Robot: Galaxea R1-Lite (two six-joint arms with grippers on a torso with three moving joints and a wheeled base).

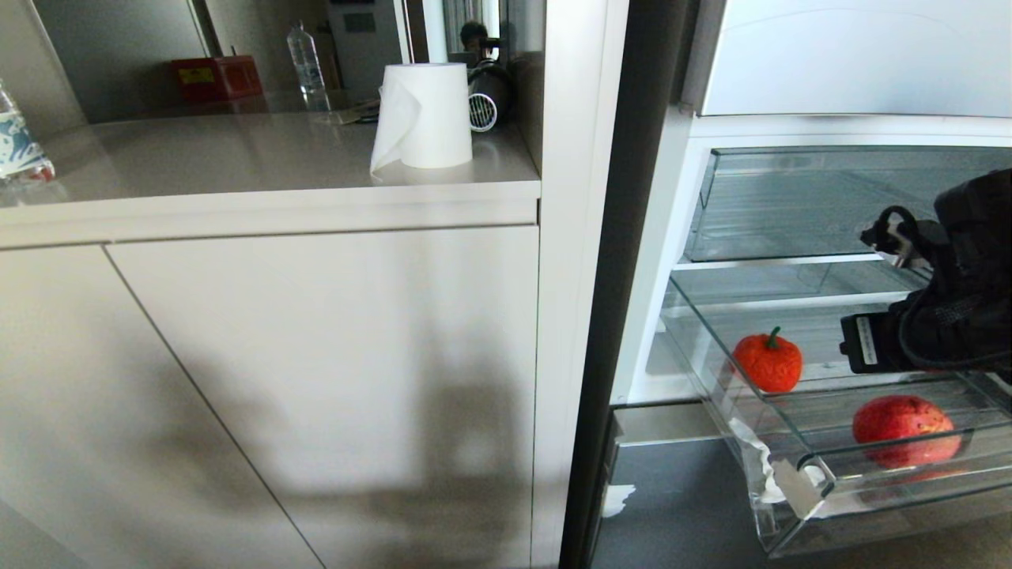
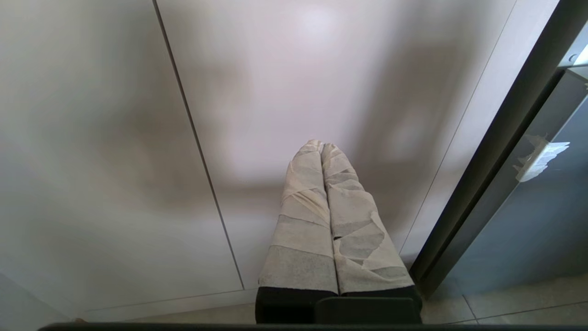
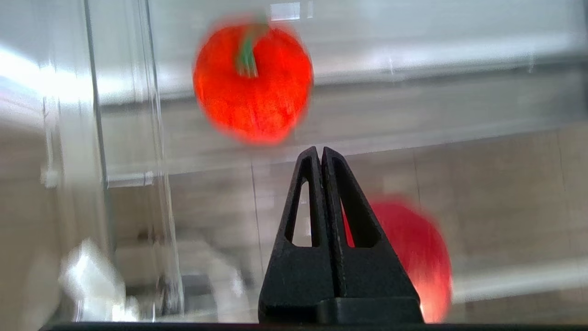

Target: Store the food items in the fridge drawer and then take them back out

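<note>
Two red fruits in the pulled-out fridge drawer (image 1: 798, 454): a stemmed red fruit (image 1: 768, 361) toward the back-left, a longer red fruit (image 1: 901, 427) just behind the thick front lip. Right claw (image 3: 321, 154) above the drawer, fingers pressed flat together, gripping nothing. From the right wrist view, stemmed fruit straight ahead of the tips, green stem up, a clear gap in between; longer fruit (image 3: 413, 248) below and off to one side, half hidden behind the fingers. Judging by that line-up, stemmed fruit the likelier target, but no grasp possible until the fingers spread. No long axis to fuss over on the stemmed fruit, the other a longer oval. Left claw (image 2: 321, 149) parked low by the cabinet front, taped fingers closed and empty, well apart from the drawer. Right arm plainly the nearer one.
</note>
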